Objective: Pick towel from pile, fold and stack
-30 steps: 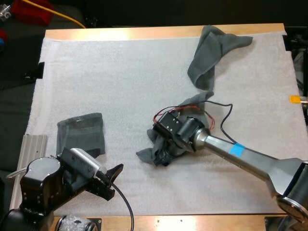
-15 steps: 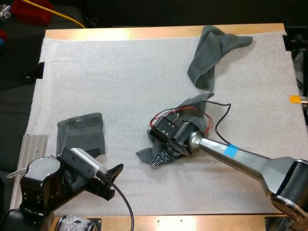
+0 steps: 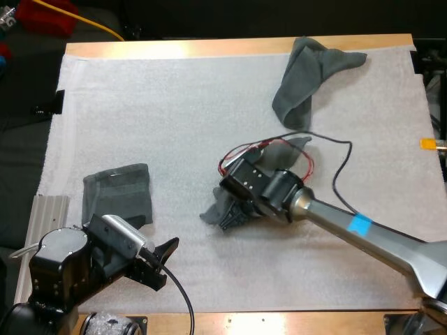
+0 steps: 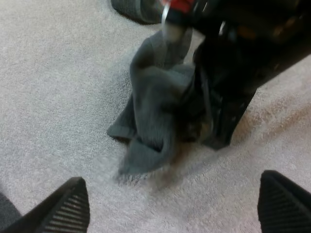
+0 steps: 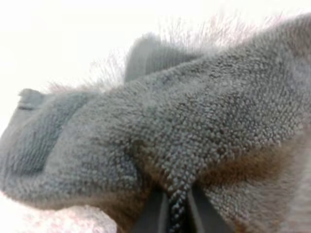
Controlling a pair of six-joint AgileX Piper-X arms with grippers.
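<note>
A crumpled grey-green towel [image 3: 211, 206] lies mid-mat, and my right gripper [image 3: 230, 218] is shut on it. Up close, the towel [image 5: 194, 121] has a fold pinched between the right gripper's [image 5: 177, 213] two dark fingers [image 5: 154, 214]. My left gripper [image 3: 165, 259] rests open near the front left of the mat, holding nothing. Its fingertips [image 4: 68, 208] stand wide apart, facing the towel [image 4: 155, 102] and the black right gripper [image 4: 228, 102] on it. A folded towel [image 3: 119, 195] lies flat on the mat just beyond my left arm.
Another loose grey-green towel [image 3: 307, 77] is draped at the far right of the white mat [image 3: 160, 112]. A ribbed metal plate [image 3: 45, 213] sits at the mat's left edge. My right arm [image 3: 363, 230] crosses the front right of the mat.
My right gripper has shut on the middle towel and drawn it up a little, bunching the cloth. The left arm has stayed still.
</note>
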